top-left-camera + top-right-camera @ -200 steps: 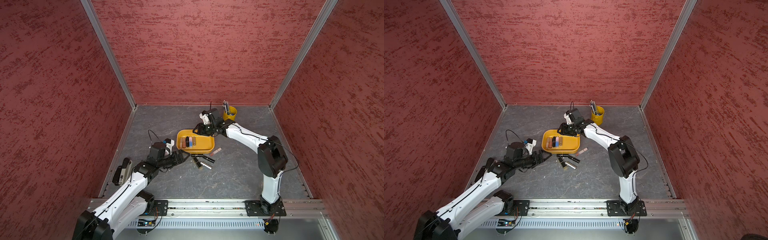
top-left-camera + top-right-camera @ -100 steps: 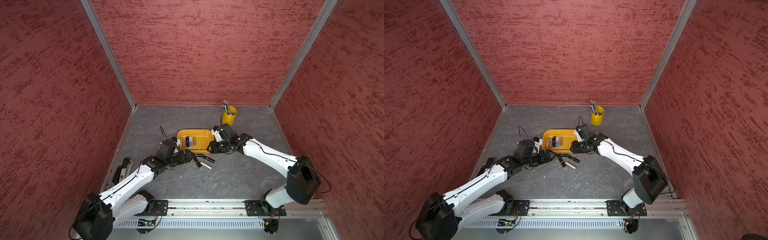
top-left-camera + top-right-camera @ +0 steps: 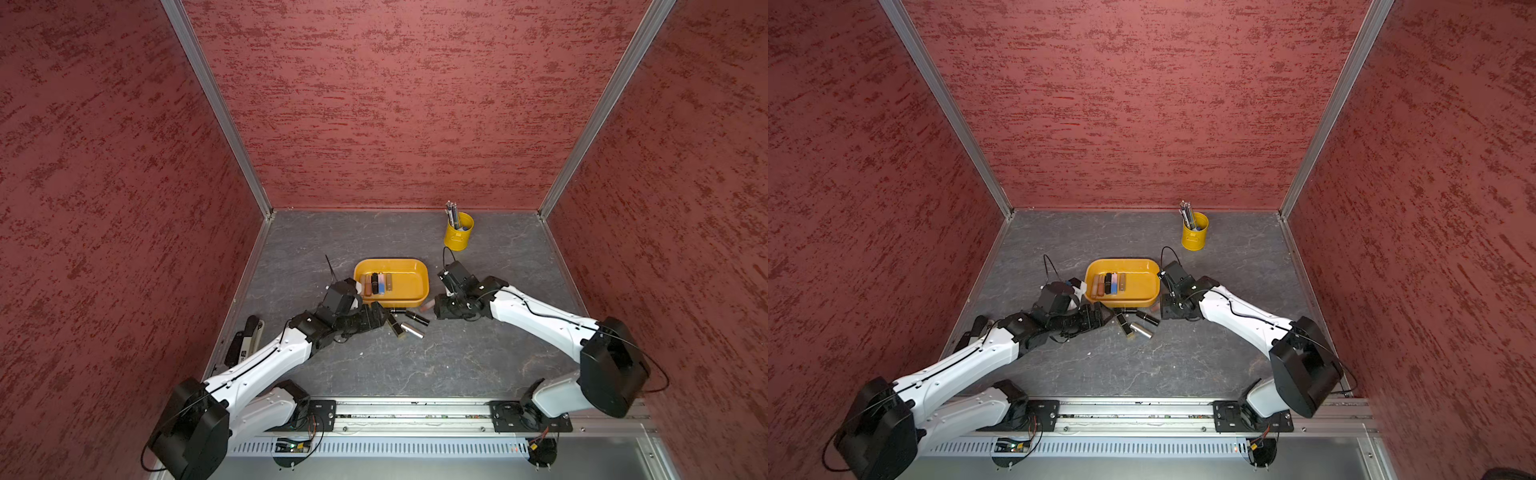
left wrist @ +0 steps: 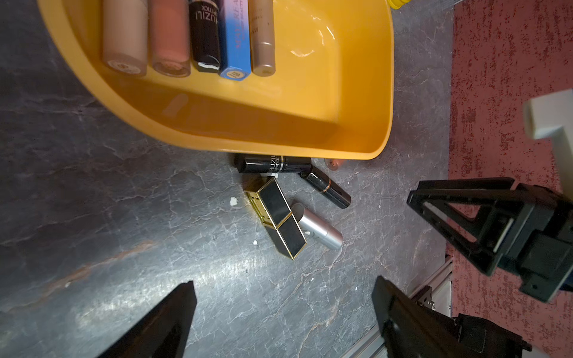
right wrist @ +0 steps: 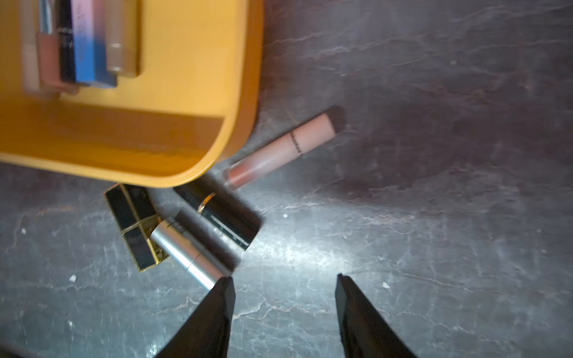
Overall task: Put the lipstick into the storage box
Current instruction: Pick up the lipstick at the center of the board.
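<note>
1. The left claw [image 4: 282, 282] was spread wide and held nothing.
2. The right claw [image 5: 283, 277] was apart too, empty.
3. The pink lipstick [image 5: 282, 148] lay on the tabletop [image 5: 434, 217], just beside the storage box [image 5: 248, 77].

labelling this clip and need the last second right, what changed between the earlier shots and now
The right gripper swung from the far rim of the box round to its near corner, beside the pink lipstick, jaws apart and empty. The left gripper stayed near the loose lipsticks in front of the box, open and empty. The box, every lipstick and the pen cup stayed put.
</note>
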Robot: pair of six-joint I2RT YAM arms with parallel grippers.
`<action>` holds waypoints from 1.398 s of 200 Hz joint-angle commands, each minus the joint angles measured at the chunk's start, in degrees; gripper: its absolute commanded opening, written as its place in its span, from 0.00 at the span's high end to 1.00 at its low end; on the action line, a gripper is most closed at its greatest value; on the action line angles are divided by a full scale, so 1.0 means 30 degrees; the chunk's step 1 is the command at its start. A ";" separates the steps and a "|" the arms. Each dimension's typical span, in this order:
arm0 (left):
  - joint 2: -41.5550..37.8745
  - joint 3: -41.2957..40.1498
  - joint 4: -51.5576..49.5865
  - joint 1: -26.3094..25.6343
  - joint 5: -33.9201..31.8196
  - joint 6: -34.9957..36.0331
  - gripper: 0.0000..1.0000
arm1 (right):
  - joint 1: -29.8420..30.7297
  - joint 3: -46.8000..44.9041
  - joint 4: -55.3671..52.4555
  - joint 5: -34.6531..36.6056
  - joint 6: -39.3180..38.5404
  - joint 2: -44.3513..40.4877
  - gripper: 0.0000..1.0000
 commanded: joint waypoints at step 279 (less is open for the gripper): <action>0.0128 0.2800 -0.3654 -0.3665 -0.4216 0.2671 0.03 | -0.2800 0.5664 -0.0488 -0.2132 1.3746 0.9190 0.37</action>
